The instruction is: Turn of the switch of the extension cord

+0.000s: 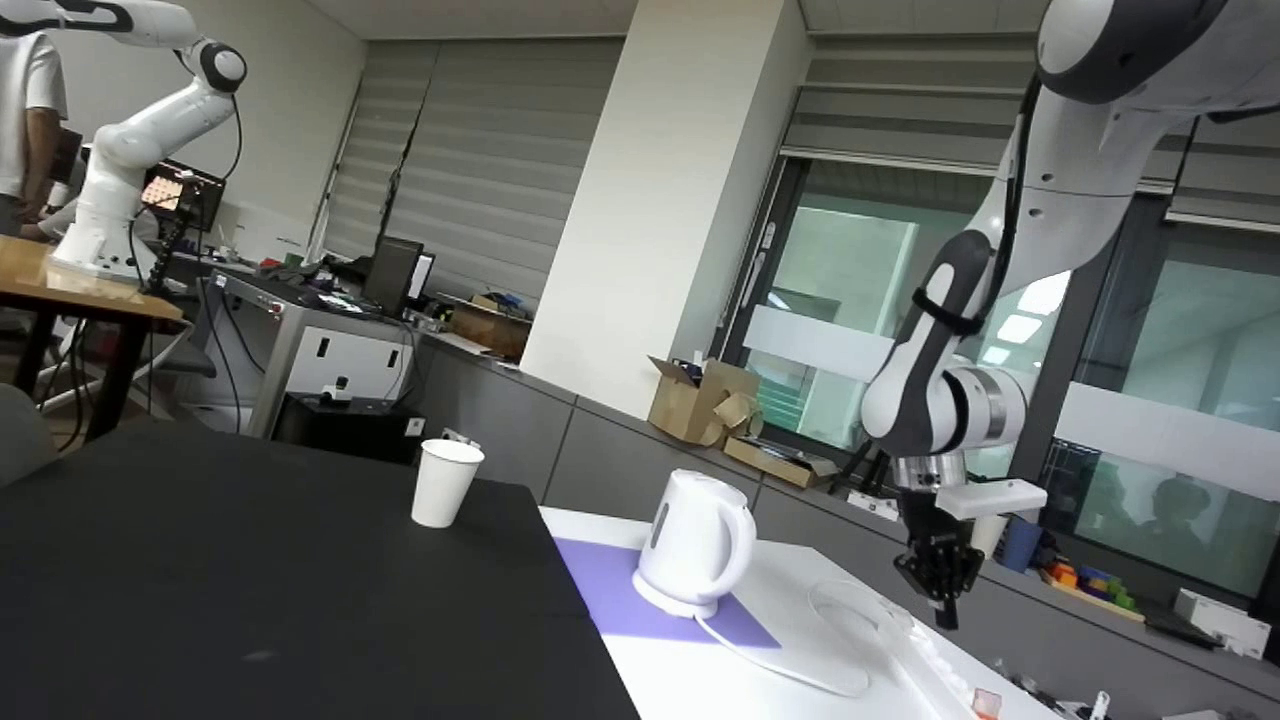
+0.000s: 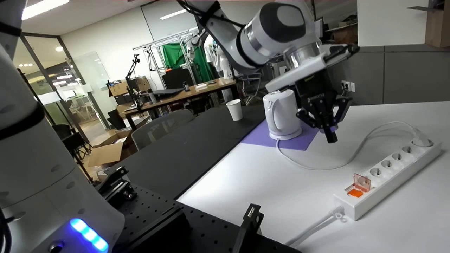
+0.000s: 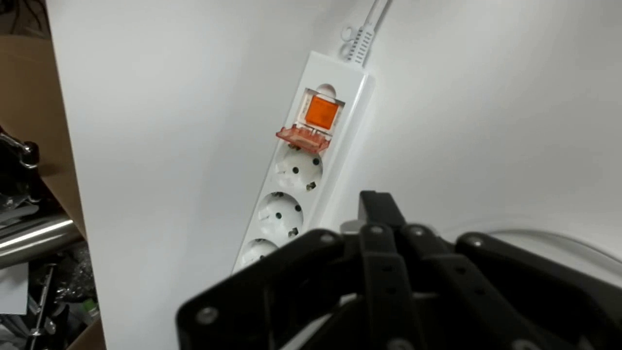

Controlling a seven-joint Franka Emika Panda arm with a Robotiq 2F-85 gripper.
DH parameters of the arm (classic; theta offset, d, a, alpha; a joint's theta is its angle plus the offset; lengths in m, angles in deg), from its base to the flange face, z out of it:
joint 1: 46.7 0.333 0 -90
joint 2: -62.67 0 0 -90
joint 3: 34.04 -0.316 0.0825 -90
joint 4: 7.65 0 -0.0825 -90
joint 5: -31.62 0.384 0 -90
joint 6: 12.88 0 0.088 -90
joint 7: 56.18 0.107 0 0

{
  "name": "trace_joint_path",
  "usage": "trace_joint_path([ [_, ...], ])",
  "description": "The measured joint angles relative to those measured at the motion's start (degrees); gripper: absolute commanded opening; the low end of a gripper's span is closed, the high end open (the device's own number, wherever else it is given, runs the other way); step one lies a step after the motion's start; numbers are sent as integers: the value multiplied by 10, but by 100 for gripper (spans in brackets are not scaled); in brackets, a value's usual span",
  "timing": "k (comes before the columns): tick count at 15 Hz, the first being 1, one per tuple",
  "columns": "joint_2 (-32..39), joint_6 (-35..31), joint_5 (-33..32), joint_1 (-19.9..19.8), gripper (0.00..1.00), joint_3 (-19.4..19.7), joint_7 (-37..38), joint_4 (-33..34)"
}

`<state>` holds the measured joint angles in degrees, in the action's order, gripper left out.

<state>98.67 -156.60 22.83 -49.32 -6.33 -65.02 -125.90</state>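
Note:
The white extension cord (image 2: 393, 174) lies on the white table. Its bright orange switch (image 2: 355, 193) is at the end where its own cable leaves, and it also shows in the wrist view (image 3: 321, 112). A clear red flip cover (image 2: 362, 182) stands open beside the switch, over the edge of the nearest socket; it also shows in the wrist view (image 3: 303, 139). My black gripper (image 2: 330, 135) is shut and empty, pointing down above the table, apart from the extension cord. In the wrist view its fingertips (image 3: 381, 209) appear beside the sockets, away from the switch.
A white kettle (image 2: 283, 114) stands on a purple mat (image 2: 256, 135); its cord (image 2: 327, 169) runs to a plug (image 2: 422, 138) in the far socket. A white paper cup (image 1: 445, 483) stands on the black table (image 1: 280, 560). Clutter lies beyond the white table's edge in the wrist view.

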Motion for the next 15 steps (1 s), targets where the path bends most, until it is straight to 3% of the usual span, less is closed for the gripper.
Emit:
trace_joint_path([
  [4, -28, 159, -54, -14, 53, -21, 5, 78],
  [10, -33, 267, -89, -65, 95, -74, 4, 130],
  [11, -32, 279, -93, -70, 98, -82, 4, 134],
  [12, -32, 290, -94, -74, 82, -88, 4, 136],
  [14, -31, 311, -96, -80, 96, -96, 4, 140],
  [15, -31, 313, -98, -81, 99, -98, 4, 141],
])
